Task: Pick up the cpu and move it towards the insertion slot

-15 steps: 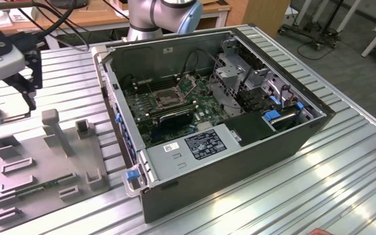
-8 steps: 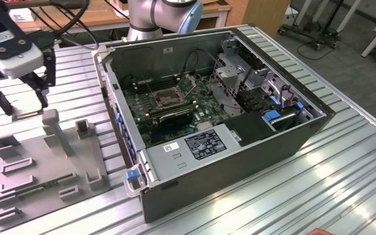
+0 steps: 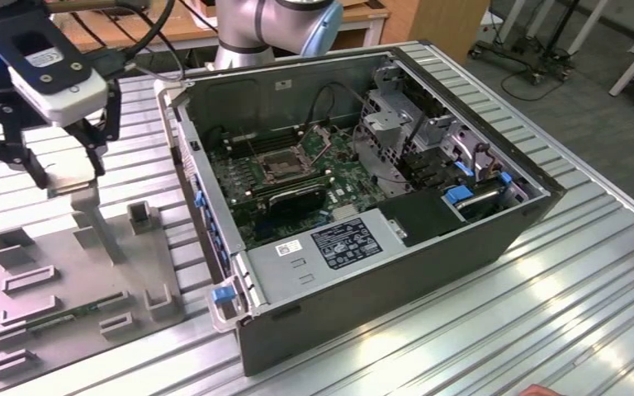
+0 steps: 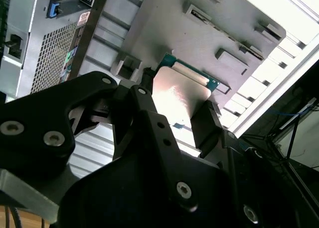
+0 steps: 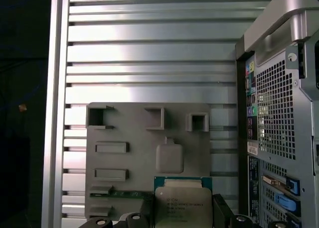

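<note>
My gripper (image 3: 72,177) is shut on the cpu (image 3: 75,176), a flat silver square with a thin green rim. It hangs above the grey fixture plate (image 3: 63,280) at the exterior view's left. In both wrist views the cpu (image 4: 182,91) (image 5: 182,203) sits clamped between the black fingers (image 4: 207,121) (image 5: 220,210), lifted off the fixture plate (image 5: 139,138). The insertion slot (image 3: 283,166), a silver-framed square socket with a dark centre, lies on the green board inside the open computer case (image 3: 405,247). It is to the right of the gripper in the exterior view.
The fixture plate carries several raised grey holders (image 3: 141,216) and a narrow green memory stick (image 3: 69,313). The case wall (image 3: 201,206) stands between the gripper and the board. Cables and drive cages (image 3: 405,132) crowd the case's far side. The ribbed metal table (image 3: 537,305) surrounds everything.
</note>
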Controlling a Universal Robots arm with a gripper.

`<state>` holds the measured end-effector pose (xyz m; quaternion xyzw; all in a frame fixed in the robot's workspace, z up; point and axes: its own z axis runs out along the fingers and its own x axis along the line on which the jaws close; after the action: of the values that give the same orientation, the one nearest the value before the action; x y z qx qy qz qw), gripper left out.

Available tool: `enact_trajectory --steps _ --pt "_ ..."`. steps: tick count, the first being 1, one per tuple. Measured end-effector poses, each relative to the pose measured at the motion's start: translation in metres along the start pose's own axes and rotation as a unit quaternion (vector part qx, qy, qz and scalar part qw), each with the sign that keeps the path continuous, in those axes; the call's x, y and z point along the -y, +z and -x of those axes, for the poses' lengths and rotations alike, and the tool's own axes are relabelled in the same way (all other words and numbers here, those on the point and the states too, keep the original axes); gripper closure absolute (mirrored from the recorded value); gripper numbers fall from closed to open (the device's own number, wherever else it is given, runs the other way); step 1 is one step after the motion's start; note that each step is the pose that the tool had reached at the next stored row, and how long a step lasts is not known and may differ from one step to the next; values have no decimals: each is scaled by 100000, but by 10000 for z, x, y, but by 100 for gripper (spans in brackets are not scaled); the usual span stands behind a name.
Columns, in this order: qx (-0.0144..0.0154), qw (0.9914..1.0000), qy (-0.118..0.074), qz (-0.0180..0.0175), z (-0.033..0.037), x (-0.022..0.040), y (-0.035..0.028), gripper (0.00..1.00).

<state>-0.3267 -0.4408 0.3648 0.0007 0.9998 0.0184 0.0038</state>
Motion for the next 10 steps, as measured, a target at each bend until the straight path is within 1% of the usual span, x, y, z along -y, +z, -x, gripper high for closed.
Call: enact_trajectory --steps 2,3,8,10 --pt "4 100000 -2 26 38 0 0 46" --pt "0 100000 -2 33 44 0 0 46" --pt "6 100000 1 43 45 0 -1 46" --pt "-8 100000 1 35 45 -1 -18 46"
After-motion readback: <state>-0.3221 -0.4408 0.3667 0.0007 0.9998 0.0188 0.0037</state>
